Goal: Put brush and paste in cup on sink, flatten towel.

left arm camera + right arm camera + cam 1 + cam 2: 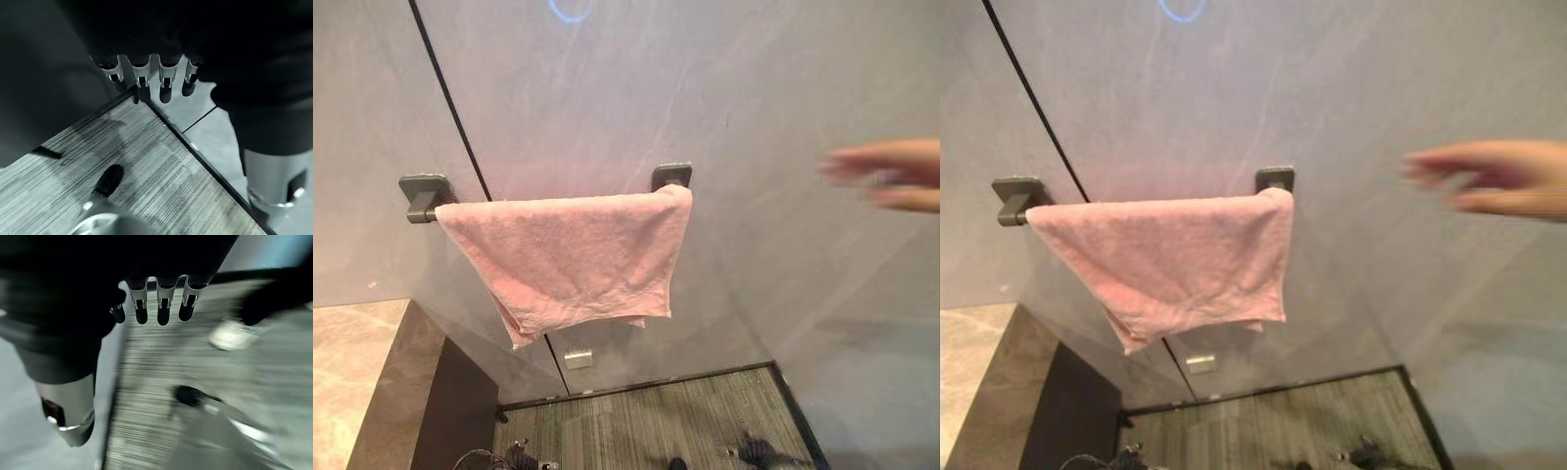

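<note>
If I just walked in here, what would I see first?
A pink towel hanging crooked over a grey rail on the wall, one corner drooping lower. Next, a person's hand reaching in from the right, beside the towel and not touching it. The robot's left hand and right hand hang open over the floor.

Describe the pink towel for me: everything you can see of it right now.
The pink towel is a terry-looking cloth draped over a wall-mounted bar between two dark grey brackets. It covers the bar nearly end to end. It hangs unevenly: the bottom edge slants, the lower left corner drooping lowest, and a second layer peeks out behind the lower edge. The surface shows soft creases. It hangs against the pale grey wall. Nothing else touches it; a person's blurred hand is off to its right.
</note>
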`<state>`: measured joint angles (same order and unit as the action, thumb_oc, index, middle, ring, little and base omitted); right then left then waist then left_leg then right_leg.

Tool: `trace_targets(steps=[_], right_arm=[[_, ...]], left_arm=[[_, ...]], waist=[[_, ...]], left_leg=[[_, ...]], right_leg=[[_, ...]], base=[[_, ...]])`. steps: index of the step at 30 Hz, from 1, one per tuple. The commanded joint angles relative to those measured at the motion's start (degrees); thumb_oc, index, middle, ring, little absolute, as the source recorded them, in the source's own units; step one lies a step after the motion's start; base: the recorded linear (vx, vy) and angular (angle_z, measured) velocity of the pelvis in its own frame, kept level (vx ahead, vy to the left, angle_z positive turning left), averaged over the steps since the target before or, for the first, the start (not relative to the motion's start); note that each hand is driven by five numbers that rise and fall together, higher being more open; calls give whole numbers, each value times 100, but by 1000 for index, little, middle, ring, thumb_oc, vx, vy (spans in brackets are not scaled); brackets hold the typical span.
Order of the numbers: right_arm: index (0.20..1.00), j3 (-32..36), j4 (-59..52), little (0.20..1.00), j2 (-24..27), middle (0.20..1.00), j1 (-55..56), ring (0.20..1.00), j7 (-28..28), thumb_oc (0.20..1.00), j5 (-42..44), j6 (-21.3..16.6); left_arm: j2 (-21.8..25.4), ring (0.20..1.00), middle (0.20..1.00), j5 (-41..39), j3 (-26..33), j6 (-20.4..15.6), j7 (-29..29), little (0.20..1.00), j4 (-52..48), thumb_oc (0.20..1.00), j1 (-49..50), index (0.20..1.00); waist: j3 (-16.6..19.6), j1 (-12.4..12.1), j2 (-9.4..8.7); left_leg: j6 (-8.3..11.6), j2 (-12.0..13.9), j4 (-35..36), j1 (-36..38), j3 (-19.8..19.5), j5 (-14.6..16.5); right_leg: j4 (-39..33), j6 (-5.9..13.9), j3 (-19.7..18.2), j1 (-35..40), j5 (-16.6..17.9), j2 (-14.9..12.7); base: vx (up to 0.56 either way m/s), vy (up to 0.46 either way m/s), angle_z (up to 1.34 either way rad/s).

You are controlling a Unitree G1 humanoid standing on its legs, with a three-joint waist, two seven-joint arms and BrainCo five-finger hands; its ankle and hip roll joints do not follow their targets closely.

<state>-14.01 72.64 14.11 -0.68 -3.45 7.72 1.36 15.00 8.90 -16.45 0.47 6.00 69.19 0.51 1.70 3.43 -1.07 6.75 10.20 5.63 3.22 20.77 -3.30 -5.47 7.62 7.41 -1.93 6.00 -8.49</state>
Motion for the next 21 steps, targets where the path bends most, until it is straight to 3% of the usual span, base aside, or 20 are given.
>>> trace_targets(steps=[1,7,11,14,21], right_arm=[[1000,683,590,1000,-104,1000,-291,1000,351,1000,1019,-64],[1000,1530,867,1000,-120,1000,-153,1000,537,1000,2230,-164],[1000,1503,876,1000,-119,1000,-209,1000,567,1000,2361,-171],[1000,1930,840,1000,-122,1000,-241,1000,619,1000,3369,-205],[1000,2043,601,1000,-148,1000,-300,1000,652,1000,3912,-325]], left_arm=[[4,1000,1000,-219,119,-160,-124,1000,459,1000,-440,1000],[-188,1000,1000,-448,163,-208,-386,1000,723,1000,-327,1000],[-177,1000,1000,-505,48,-277,-427,1000,626,1000,-331,1000],[-212,1000,1000,-493,-106,-325,-447,1000,520,1000,-371,1000],[-307,1000,1000,-353,-459,-386,-454,1000,387,1000,-356,1000]], waist=[[-198,42,-130],[-140,163,-52],[-123,158,-20],[-122,186,11],[-135,217,52]], left_leg=[[-2,16,-63,58,-326,187],[30,38,-63,22,-293,176],[40,36,-63,-27,-330,149],[43,25,-63,-41,-329,148],[63,50,-63,-89,-333,124]], right_leg=[[47,447,146,15,150,-544],[47,458,178,5,156,-568],[47,462,203,-14,169,-579],[47,476,194,-24,174,-592],[47,482,192,-87,176,-601]], base=[[17,38,3],[3,7,2],[0,0,0],[-4,6,4],[-5,0,4]])
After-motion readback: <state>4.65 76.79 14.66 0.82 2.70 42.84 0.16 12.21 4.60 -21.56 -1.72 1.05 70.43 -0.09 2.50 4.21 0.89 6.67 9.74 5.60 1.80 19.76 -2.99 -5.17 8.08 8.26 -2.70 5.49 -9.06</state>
